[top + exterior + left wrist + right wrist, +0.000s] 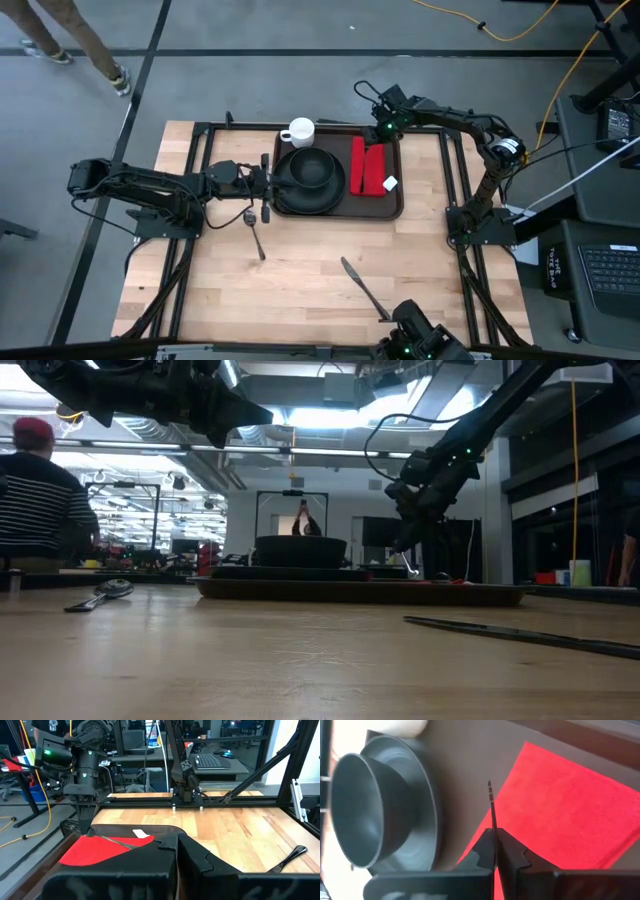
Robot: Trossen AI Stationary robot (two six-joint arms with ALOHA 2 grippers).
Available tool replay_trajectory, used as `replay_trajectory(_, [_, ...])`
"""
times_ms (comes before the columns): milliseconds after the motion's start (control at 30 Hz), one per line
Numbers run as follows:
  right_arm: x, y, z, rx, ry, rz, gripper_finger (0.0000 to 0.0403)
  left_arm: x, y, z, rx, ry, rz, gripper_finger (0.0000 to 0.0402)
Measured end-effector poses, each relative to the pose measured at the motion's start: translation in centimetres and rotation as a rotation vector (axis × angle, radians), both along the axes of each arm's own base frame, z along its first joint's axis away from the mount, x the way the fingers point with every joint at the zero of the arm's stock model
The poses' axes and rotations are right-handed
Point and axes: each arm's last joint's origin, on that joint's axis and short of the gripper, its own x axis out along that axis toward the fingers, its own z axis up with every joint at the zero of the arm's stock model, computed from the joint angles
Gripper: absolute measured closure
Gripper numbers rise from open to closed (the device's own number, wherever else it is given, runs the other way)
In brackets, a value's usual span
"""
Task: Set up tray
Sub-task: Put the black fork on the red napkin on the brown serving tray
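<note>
The dark brown tray (397, 205) lies at the table's far middle. It carries a black bowl on a round black plate (310, 180), a white cup (298, 131) and a red napkin (372, 168). My right gripper (376, 137) points down over the napkin's far end, shut on a fork (491, 807). My left gripper (268, 187) hovers at the tray's left rim with fingers shut (176, 852), holding nothing I can see. A spoon (253, 228) and a knife (362, 288) lie flat on the wood. My right gripper pinches the fork between its two fingers (482, 851), on the handle part (494, 834). The fork shows edge-on, its tines (490, 786) pointing away from the fingers, over the napkin's edge beside the plate. Whether the fork touches the napkin, I cannot tell.
The near half of the table is bare wood apart from the spoon (100, 595) and the knife (520, 635). Black frame rails run along both sides (195, 180). A person (40, 500) stands beyond the table's far left.
</note>
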Motion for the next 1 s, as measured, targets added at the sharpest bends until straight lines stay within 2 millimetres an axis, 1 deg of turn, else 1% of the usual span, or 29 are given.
replay_trajectory(567, [-0.62,-0.52,-0.06,-0.055,0.025,0.019,0.0397,0.0,0.0,0.0,-0.003,0.0,0.0,0.04])
replay_trajectory(767, [-0.61,-0.52,-0.06,-0.07,0.026,0.039,0.0397,0.0,0.0,0.0,-0.003,0.0,0.0,0.0396])
replay_trajectory(1000, [-0.68,-0.59,-0.08,-0.084,0.042,0.031,0.0397,0.0,0.0,0.0,-0.003,0.0,0.0,0.04])
